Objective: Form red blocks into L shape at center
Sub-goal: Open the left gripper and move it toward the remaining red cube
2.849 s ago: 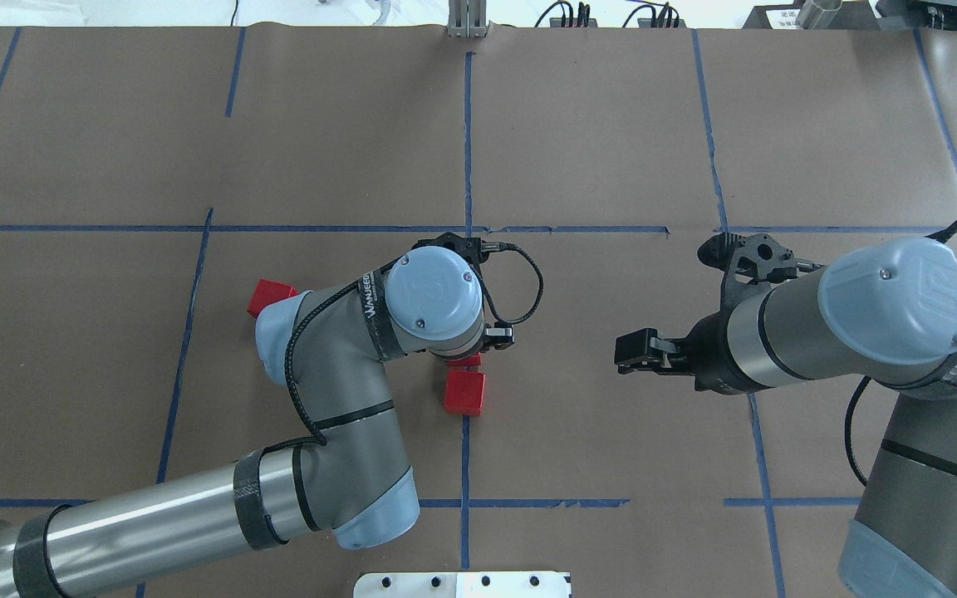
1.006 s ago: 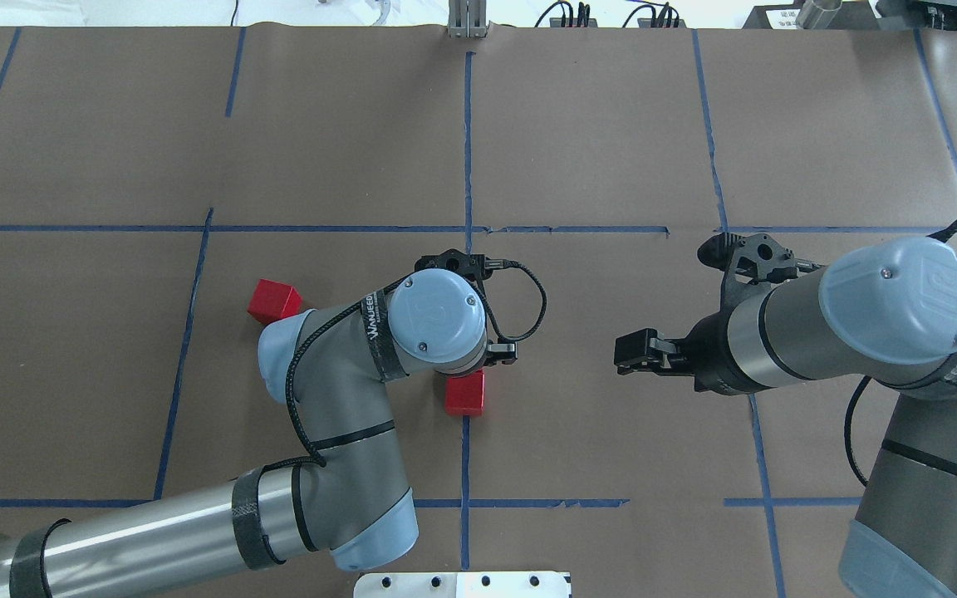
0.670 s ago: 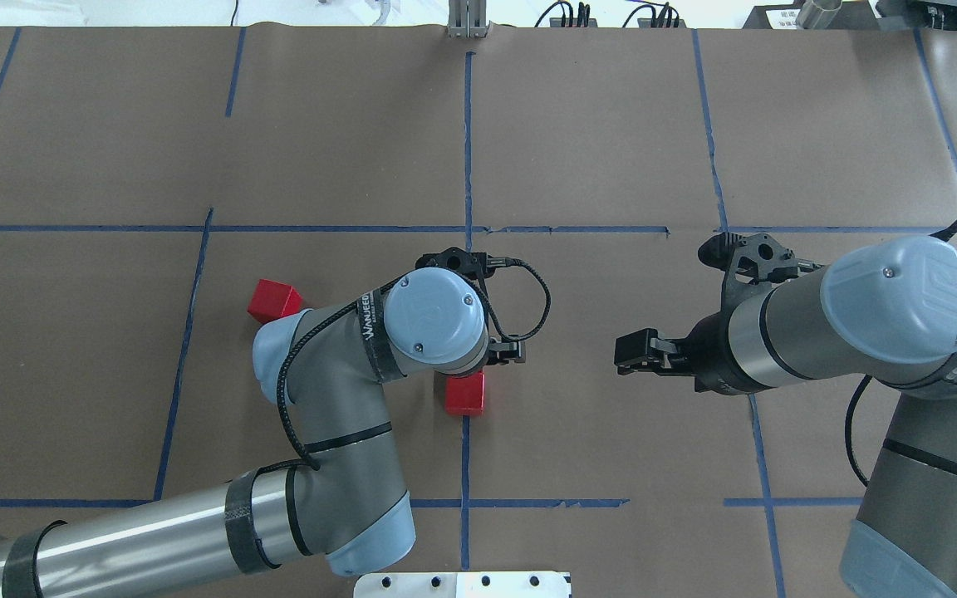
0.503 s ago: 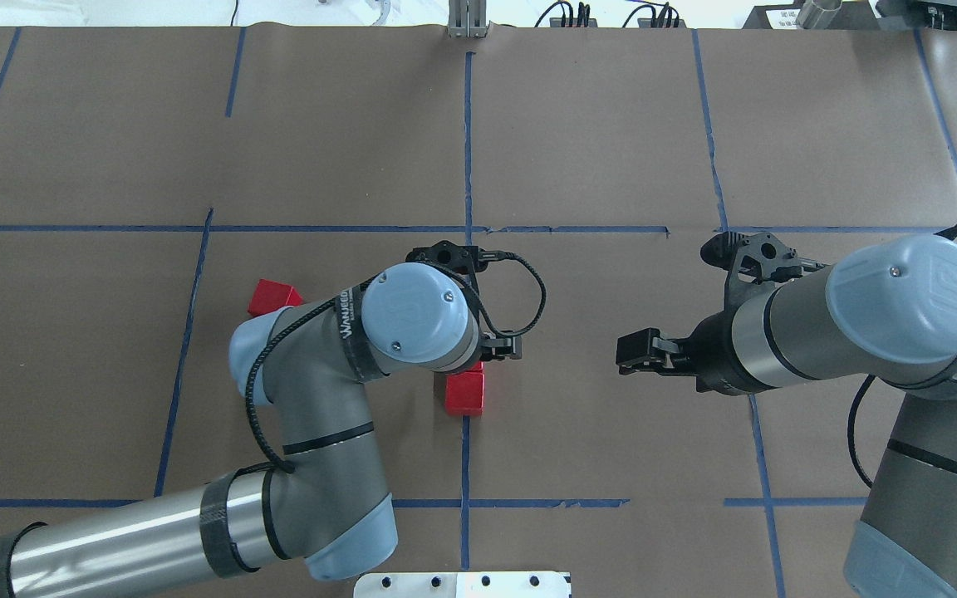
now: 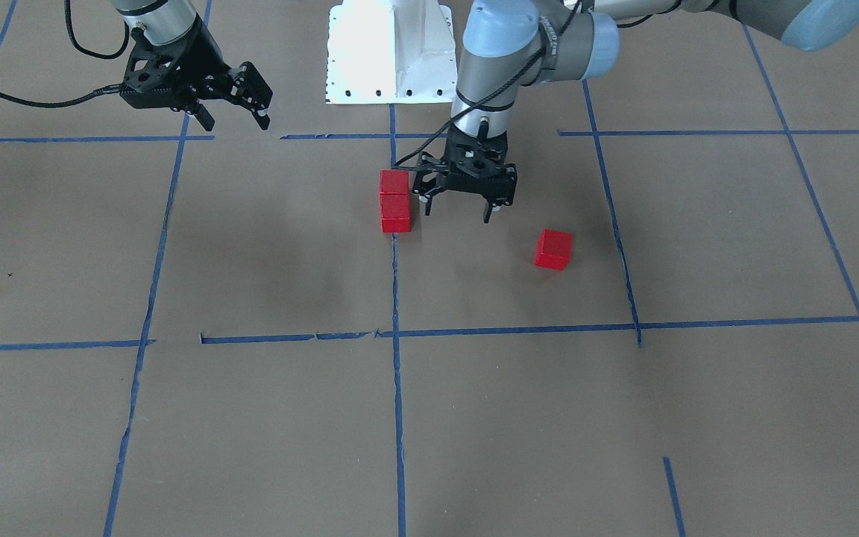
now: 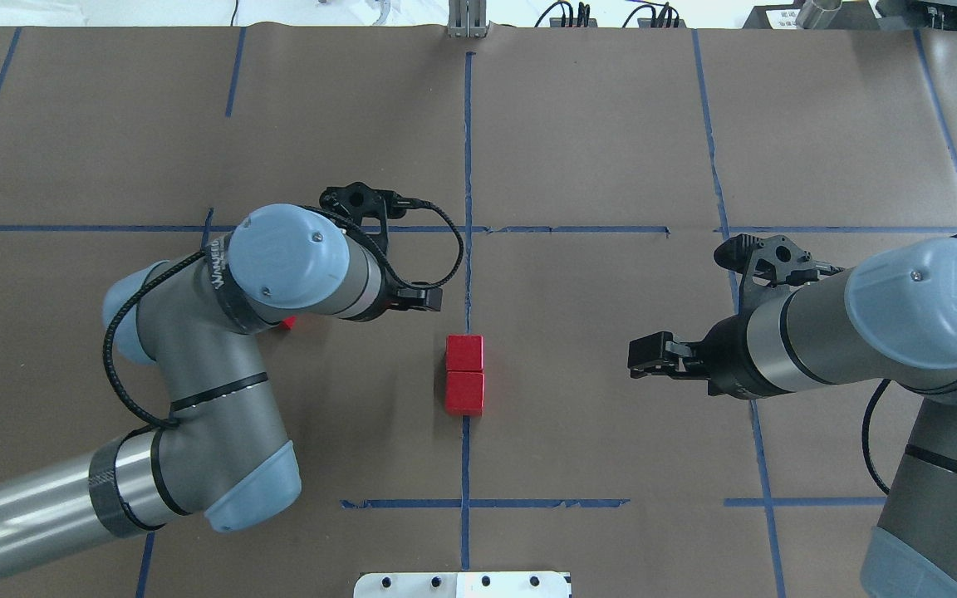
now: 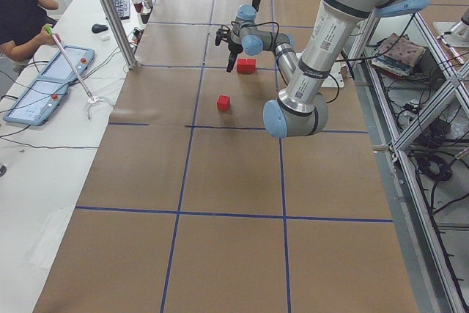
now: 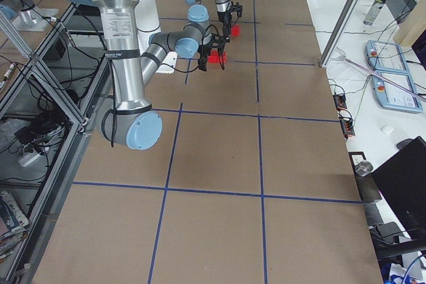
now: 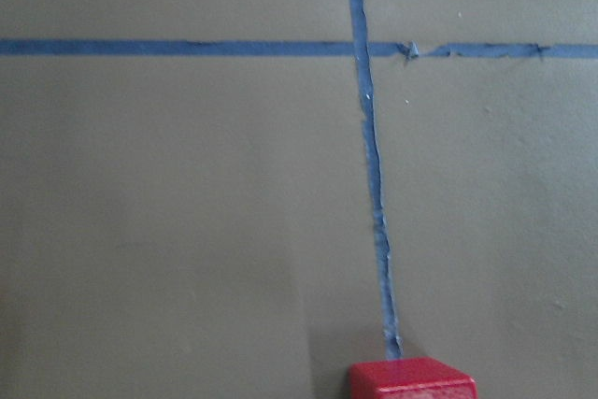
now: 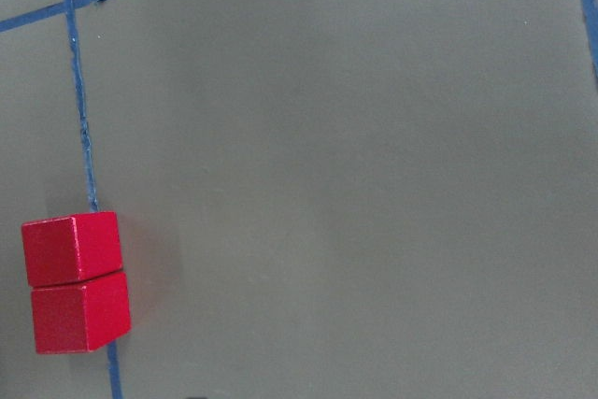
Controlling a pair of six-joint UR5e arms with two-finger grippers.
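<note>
Two red blocks (image 6: 464,353) (image 6: 464,392) lie touching in a short row on the blue tape line of the center (image 6: 467,274); they are also seen in the front view (image 5: 394,183) (image 5: 395,214) and the right wrist view (image 10: 73,249). The third red block (image 5: 553,249) sits apart toward my left side and is almost hidden under my left arm in the overhead view. My left gripper (image 5: 457,211) hangs open and empty between the pair and the lone block. My right gripper (image 5: 234,118) hovers open and empty, well away from the blocks.
The white robot base plate (image 5: 391,52) stands at the near table edge behind the blocks. Blue tape lines grid the brown paper. In the left view, a person (image 7: 22,12) sits at a side table with consoles.
My left gripper has let go of the block it set against the first one, then risen and swung left toward the lone block. My right arm barely shifted.
</note>
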